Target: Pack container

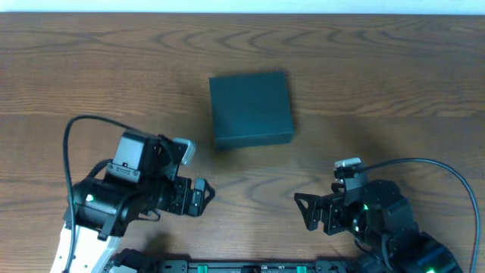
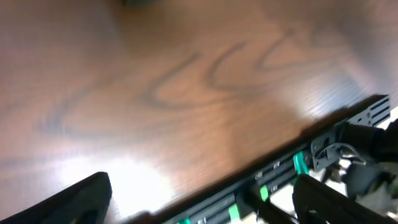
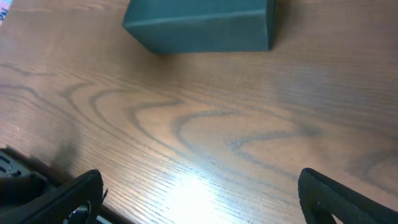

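The container is a dark teal-green square box, lid closed, lying on the wooden table at the middle back. It also shows at the top of the right wrist view. My left gripper is open and empty near the front left, pointing right. In the left wrist view its fingers frame bare table and the front rail. My right gripper is open and empty near the front right, pointing left, its fingers spread over bare wood. Both grippers are well short of the container. No snack packets show.
A black rail with green tabs runs along the table's front edge. Black cables loop from both arms, on the left and on the right. The wood table spreads around the container.
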Robot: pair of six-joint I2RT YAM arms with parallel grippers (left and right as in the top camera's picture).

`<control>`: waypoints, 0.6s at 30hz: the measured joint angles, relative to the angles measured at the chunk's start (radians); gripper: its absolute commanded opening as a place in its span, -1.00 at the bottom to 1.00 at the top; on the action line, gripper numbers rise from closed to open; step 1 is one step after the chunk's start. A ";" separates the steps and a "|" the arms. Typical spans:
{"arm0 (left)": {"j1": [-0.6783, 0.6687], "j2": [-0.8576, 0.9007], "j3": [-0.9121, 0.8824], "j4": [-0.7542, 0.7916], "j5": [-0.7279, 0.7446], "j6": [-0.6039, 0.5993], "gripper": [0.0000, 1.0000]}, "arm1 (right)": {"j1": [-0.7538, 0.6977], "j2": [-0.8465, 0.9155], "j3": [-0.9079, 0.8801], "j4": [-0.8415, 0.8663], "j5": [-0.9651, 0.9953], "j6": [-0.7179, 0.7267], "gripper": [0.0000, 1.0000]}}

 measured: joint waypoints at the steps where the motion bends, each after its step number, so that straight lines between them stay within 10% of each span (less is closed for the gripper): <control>1: 0.000 0.002 -0.007 -0.012 -0.001 -0.008 0.90 | 0.000 0.003 0.000 0.000 -0.002 0.001 0.99; 18: 0.034 -0.042 -0.013 -0.021 -0.012 -0.029 0.90 | 0.000 0.005 0.000 0.000 -0.008 0.004 0.98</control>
